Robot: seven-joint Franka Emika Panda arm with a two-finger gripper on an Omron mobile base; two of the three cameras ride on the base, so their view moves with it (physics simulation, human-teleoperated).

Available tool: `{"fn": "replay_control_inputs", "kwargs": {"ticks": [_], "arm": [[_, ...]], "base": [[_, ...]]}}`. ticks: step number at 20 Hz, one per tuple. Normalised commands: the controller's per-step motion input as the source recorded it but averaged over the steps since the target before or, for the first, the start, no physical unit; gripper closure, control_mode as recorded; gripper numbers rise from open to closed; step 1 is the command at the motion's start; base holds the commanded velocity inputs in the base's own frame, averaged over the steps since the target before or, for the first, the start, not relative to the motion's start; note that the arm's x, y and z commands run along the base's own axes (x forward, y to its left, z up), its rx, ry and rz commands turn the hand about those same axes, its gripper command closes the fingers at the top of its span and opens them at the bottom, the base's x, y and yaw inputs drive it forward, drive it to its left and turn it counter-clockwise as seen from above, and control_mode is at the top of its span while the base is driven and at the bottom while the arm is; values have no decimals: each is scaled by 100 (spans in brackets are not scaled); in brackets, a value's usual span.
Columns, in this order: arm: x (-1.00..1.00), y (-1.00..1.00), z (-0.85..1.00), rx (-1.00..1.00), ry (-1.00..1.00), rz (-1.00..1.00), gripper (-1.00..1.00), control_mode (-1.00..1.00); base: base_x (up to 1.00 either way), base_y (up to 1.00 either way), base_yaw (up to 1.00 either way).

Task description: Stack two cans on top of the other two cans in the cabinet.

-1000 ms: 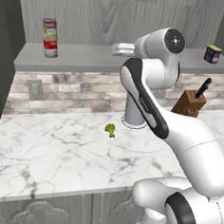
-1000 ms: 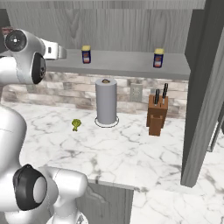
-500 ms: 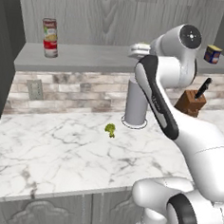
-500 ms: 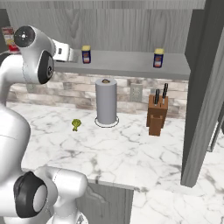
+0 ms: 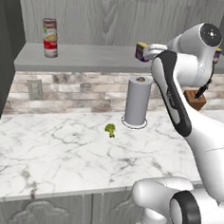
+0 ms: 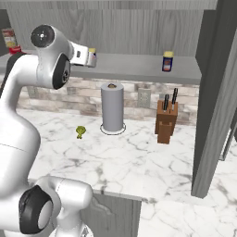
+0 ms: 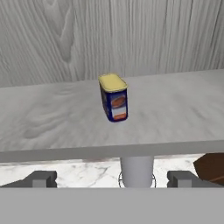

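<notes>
Evidently the dark blue can (image 7: 114, 97) with the yellow top is the one faced: it stands upright on the cabinet shelf (image 7: 183, 109), about midway between the shelf's front edge and the back wall, with bare shelf on every side. It is judged to be a small rigid tin, light, with a smooth label that may slip under a weak pinch; it would best be taken across its side walls at mid-height, below the yellow top, so that it stays level when lifted and set on another tin.

Counted along the shelf, four tins can be made out: this blue one (image 5: 141, 51) near the middle of the shelf's length, a second blue tin (image 6: 167, 61) towards the right end, and, near the left end, a red-and-pale-yellow can (image 5: 50, 28) already sitting on a red-and-white can (image 5: 51, 48). One stack is thus taken as done and one as left to do.

The gripper (image 7: 112, 178) is held level with the shelf's front edge, short of the tin, its two fingertips (image 7: 40, 178) spread wide with nothing between them.

Below, on the marble counter (image 6: 139, 162), one paper-towel roll (image 6: 112, 107), one knife block (image 6: 166, 121) and one small green item (image 6: 81, 131) are counted.
</notes>
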Motion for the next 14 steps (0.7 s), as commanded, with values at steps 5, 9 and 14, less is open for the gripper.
{"fn": "replay_control_inputs", "kwargs": {"ticks": [5, 9, 14], "arm": [[8, -25, -17, 0, 0, 0, -100, -100], [29, -2, -4, 0, 0, 1, -100, -100], [30, 0, 0, 0, 0, 5, -100, -100]], "base": [[0, 0, 0], [0, 0, 0], [0, 0, 0]]}}
